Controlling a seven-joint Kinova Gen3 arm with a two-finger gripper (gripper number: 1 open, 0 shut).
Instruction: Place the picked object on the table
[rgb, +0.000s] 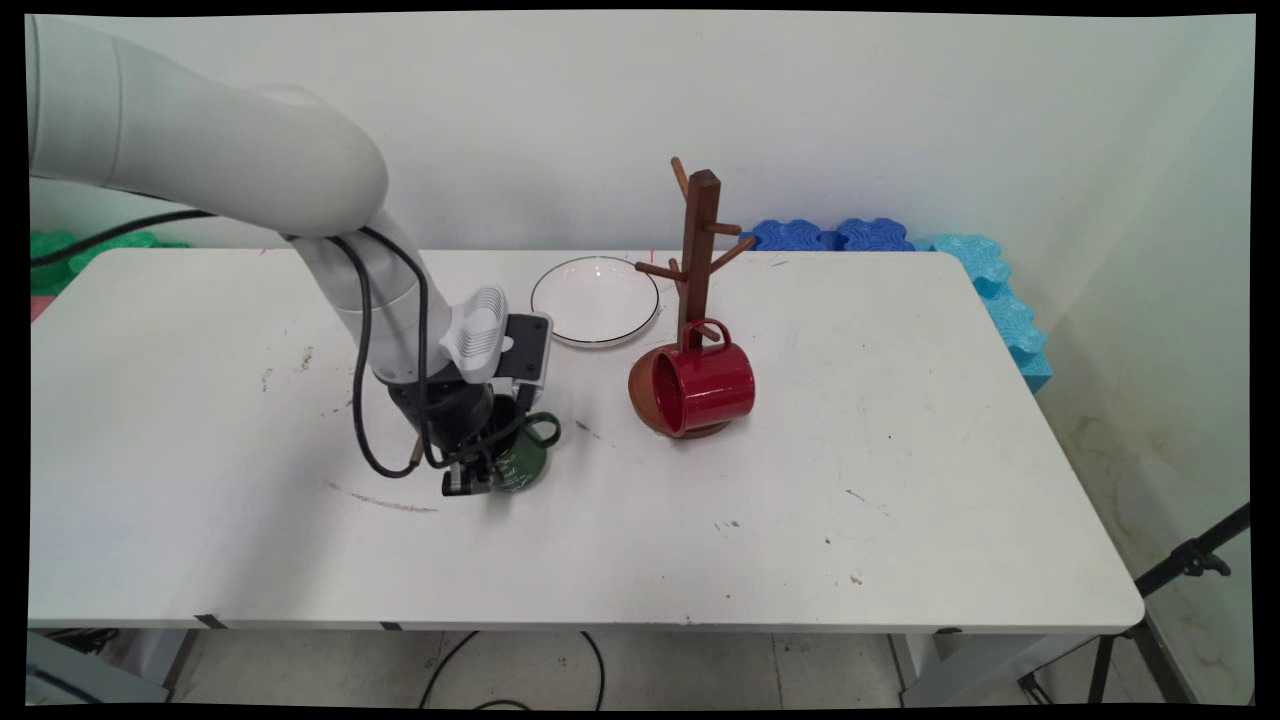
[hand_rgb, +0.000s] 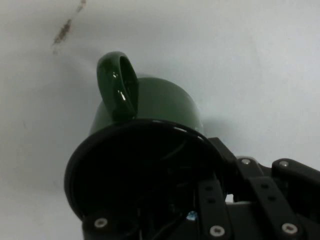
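A dark green mug (rgb: 526, 463) with a black inside sits left of the table's middle, its handle (rgb: 545, 430) pointing to the far right. My gripper (rgb: 490, 468) is down on it, shut on the rim, one finger inside the mug and the other outside its wall. In the hand view the green mug (hand_rgb: 165, 102) fills the middle, its mouth towards the camera and its handle (hand_rgb: 119, 85) at the top. The gripper (hand_rgb: 225, 175) pinches the right side of the rim. The mug stands upright on the white table (rgb: 200, 520).
A red mug (rgb: 705, 388) hangs by its handle from a low peg of a brown wooden mug tree (rgb: 698, 240), right of my gripper. A white plate (rgb: 595, 300) with a dark rim lies behind. Blue foam pieces (rgb: 1000, 290) line the far right edge.
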